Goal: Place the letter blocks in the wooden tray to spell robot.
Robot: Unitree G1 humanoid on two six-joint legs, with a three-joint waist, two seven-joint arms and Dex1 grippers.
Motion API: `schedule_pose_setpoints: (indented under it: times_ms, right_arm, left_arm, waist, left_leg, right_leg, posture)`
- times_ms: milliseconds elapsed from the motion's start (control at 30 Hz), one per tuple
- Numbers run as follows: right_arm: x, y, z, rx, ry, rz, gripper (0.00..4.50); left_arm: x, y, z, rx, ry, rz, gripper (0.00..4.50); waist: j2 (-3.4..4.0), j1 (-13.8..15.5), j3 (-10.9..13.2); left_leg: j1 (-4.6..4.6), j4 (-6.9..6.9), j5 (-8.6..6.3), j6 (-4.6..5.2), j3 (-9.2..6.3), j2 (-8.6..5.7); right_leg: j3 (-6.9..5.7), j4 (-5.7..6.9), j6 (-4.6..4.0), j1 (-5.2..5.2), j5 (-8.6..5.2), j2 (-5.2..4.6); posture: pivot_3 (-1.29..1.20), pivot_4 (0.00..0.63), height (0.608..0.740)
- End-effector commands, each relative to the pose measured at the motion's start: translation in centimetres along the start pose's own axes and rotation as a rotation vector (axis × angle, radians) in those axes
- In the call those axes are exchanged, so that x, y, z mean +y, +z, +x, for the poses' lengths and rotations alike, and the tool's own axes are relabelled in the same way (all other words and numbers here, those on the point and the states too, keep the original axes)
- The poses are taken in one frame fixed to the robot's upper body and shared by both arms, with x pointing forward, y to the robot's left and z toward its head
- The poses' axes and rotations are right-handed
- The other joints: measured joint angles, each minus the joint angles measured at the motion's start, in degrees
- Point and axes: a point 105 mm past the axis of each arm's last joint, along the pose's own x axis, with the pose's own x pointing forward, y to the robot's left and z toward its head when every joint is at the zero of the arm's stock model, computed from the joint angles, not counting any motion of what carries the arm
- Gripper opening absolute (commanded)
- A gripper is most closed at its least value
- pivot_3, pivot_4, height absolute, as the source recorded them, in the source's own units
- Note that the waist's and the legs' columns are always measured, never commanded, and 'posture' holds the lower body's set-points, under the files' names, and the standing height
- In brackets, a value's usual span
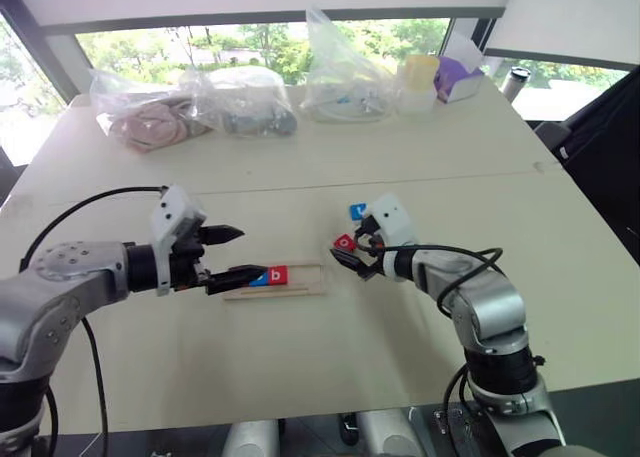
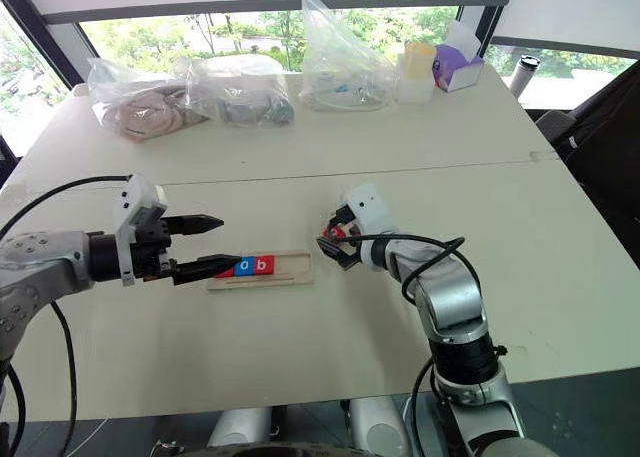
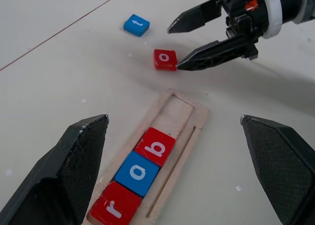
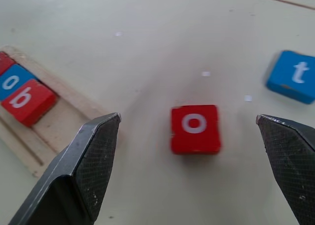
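Left wrist view gives us the wooden tray (image 3: 191,117) on the pale table (image 1: 420,167), our landmark for everything else. Three letter blocks sit in a row inside it, touching one another: the red r block (image 3: 114,209) at one end, the blue o block (image 3: 138,173) next, then the red b block (image 3: 156,146). The rest of the tray beyond the b is bare wood. Off the tray's bare end, on the table, we see the red o block (image 4: 195,128), and farther from the tray than that lies the blue t block (image 4: 292,75), apart from it. Our right gripper (image 3: 183,43) hangs over the red o block with its black fingers spread wide on either side, gripping nothing. Our left gripper (image 1: 236,255) hovers at the tray's filled end, fingers also wide and empty. Clear plastic bags (image 1: 190,107) lie well beyond the tray at the table's far edge.
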Motion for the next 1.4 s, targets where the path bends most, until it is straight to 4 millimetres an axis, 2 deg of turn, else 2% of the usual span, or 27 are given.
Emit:
schedule_pose_setpoints:
  times_ms: [33, 100, 167, 333, 367, 567, 733, 767, 867, 1067, 1100, 1133, 1267, 1367, 1400]
  right_arm:
    - [-0.4, 0.1, 0.6, -0.017, -0.033, -0.008, 4.47]
    - [-0.6, -0.2, 0.9, -0.01, -0.033, -0.017, 4.47]
    - [-0.8, -0.6, 1.5, 0.002, -0.043, -0.035, 3.96]
    - [-0.9, -0.7, 2.3, -0.007, -0.049, -0.052, 1.49]
    - [-1.0, -0.5, 2.2, -0.016, -0.055, -0.049, 1.13]
    - [-1.5, 0.4, 0.7, -0.048, -0.139, -0.053, 1.14]
    - [-1.9, -0.4, -2.2, -0.027, -0.269, 0.05, 1.14]
    - [-2.1, -0.8, -2.7, -0.018, -0.332, 0.136, 1.14]
    - [-1.3, -2.2, -3.6, 0.031, -0.404, 0.248, 1.14]
    - [-1.2, -4.6, -4.0, 0.142, -0.448, 0.362, 1.14]
    - [-1.1, -4.7, -3.9, 0.143, -0.441, 0.373, 2.16]
    - [-0.9, -4.5, -3.7, 0.14, -0.428, 0.372, 2.5]
    - [-0.7, -3.8, -3.6, 0.12, -0.397, 0.328, 4.47]
    - [-2.5, -1.8, -4.5, 0.013, -0.455, 0.284, 4.47]
    - [-3.6, -0.7, -5.0, -0.046, -0.493, 0.202, 4.47]
  left_arm:
    - [0.4, 0.5, 0.2, 0.004, 0.005, 0.063, 4.5]
    - [0.9, 0.5, -0.1, 0.01, 0.017, 0.066, 4.5]
    - [1.2, 0.4, -0.2, 0.015, 0.026, 0.071, 4.5]
    - [1.2, 0.5, 0.0, 0.01, 0.028, 0.082, 4.5]
    - [1.2, 0.5, 0.0, 0.009, 0.027, 0.083, 4.5]
    - [1.2, 0.3, 0.5, 0.013, 0.026, 0.099, 4.5]
    - [1.1, 0.7, 1.2, 0.004, -0.002, 0.111, 4.5]
    - [1.3, 0.8, 1.5, 0.005, -0.013, 0.117, 4.5]
    - [1.7, 1.0, 2.0, 0.018, -0.04, 0.136, 4.5]
    - [2.2, 1.5, 2.7, 0.028, -0.078, 0.157, 4.5]
    - [2.3, 1.5, 2.8, 0.028, -0.079, 0.16, 4.5]
    - [2.4, 1.5, 2.8, 0.029, -0.08, 0.163, 4.5]
    - [2.4, 1.4, 2.9, 0.03, -0.082, 0.169, 4.5]
    - [2.5, 1.3, 2.6, 0.032, -0.071, 0.172, 4.5]
    - [2.6, 1.2, 2.4, 0.036, -0.066, 0.174, 4.5]
  waist:
    - [0.0, -0.1, 0.0]
    - [0.0, -0.1, 0.0]
    - [-0.01, -0.2, 0.0]
    - [-0.01, -0.2, 0.0]
    - [-0.01, -0.3, 0.0]
    - [-0.01, -0.1, 0.0]
    - [-0.01, 0.1, 0.0]
    - [-0.02, 0.1, 0.0]
    - [-0.01, 0.1, 0.0]
    - [-0.01, -0.1, 0.0]
    - [-0.01, -0.1, 0.0]
    - [-0.02, 0.0, 0.0]
    - [-0.02, -0.1, 0.0]
    - [-0.01, -0.1, 0.0]
    - [-0.01, -0.1, 0.0]
  left_leg:
    - [-0.01, 0.02, 0.0, 0.0, 0.03, -0.01]
    - [-0.04, 0.01, 0.0, 0.0, 0.12, -0.02]
    - [-0.06, -0.02, 0.0, -0.01, 0.19, -0.03]
    - [-0.03, -0.06, 0.0, 0.0, 0.17, 0.0]
    - [-0.02, -0.06, 0.0, 0.0, 0.17, 0.01]
    - [-0.04, -0.05, 0.0, 0.0, 0.16, 0.02]
    - [-0.12, -0.05, 0.0, -0.01, 0.08, -0.01]
    - [-0.11, -0.05, 0.0, -0.01, 0.09, -0.02]
    - [-0.09, -0.04, 0.0, -0.01, 0.02, -0.01]
    - [-0.08, -0.07, 0.0, -0.01, 0.02, -0.01]
    - [-0.09, -0.07, 0.0, -0.01, 0.01, -0.01]
    - [-0.09, -0.08, 0.0, 0.0, 0.01, -0.01]
    - [-0.09, -0.06, 0.0, 0.0, 0.03, -0.03]
    - [-0.12, -0.03, 0.0, -0.01, 0.03, -0.04]
    - [-0.11, -0.04, 0.0, 0.0, 0.04, -0.05]
  right_leg:
    - [0.0, -0.03, 0.0, 0.0, 0.0, 0.0]
    - [0.03, -0.08, 0.07, -0.01, 0.04, -0.04]
    - [0.06, -0.11, 0.15, -0.04, 0.08, -0.05]
    - [0.09, -0.09, 0.21, -0.04, 0.08, -0.02]
    - [0.09, -0.08, 0.21, -0.04, 0.09, -0.01]
    - [0.09, -0.06, 0.21, -0.05, 0.09, -0.01]
    - [0.07, -0.1, 0.22, -0.06, 0.09, -0.07]
    - [0.07, -0.1, 0.23, -0.06, 0.08, -0.08]
    - [0.04, -0.07, 0.26, -0.06, 0.06, -0.04]
    - [0.02, -0.09, 0.23, -0.06, 0.06, -0.03]
    - [0.0, -0.1, 0.24, -0.06, 0.06, -0.03]
    - [0.0, -0.1, 0.24, -0.05, 0.05, -0.04]
    - [0.02, -0.14, 0.23, -0.03, 0.04, -0.09]
    - [0.02, -0.15, 0.23, -0.03, 0.03, -0.1]
    - [0.02, -0.15, 0.24, -0.03, 0.03, -0.11]
  posture:
    - [0.0, 0.15, 0.74]
    - [0.0, 0.15, 0.74]
    - [0.0, 0.15, 0.74]
    - [0.0, 0.15, 0.74]
    - [0.0, 0.15, 0.74]
    - [0.0, 0.15, 0.74]
    - [0.0, 0.15, 0.74]
    - [0.0, 0.15, 0.74]
    - [0.0, 0.15, 0.74]
    - [0.0, 0.15, 0.74]
    - [0.0, 0.15, 0.74]
    - [0.0, 0.15, 0.74]
    - [0.0, 0.15, 0.74]
    - [0.0, 0.15, 0.74]
    - [0.0, 0.15, 0.74]
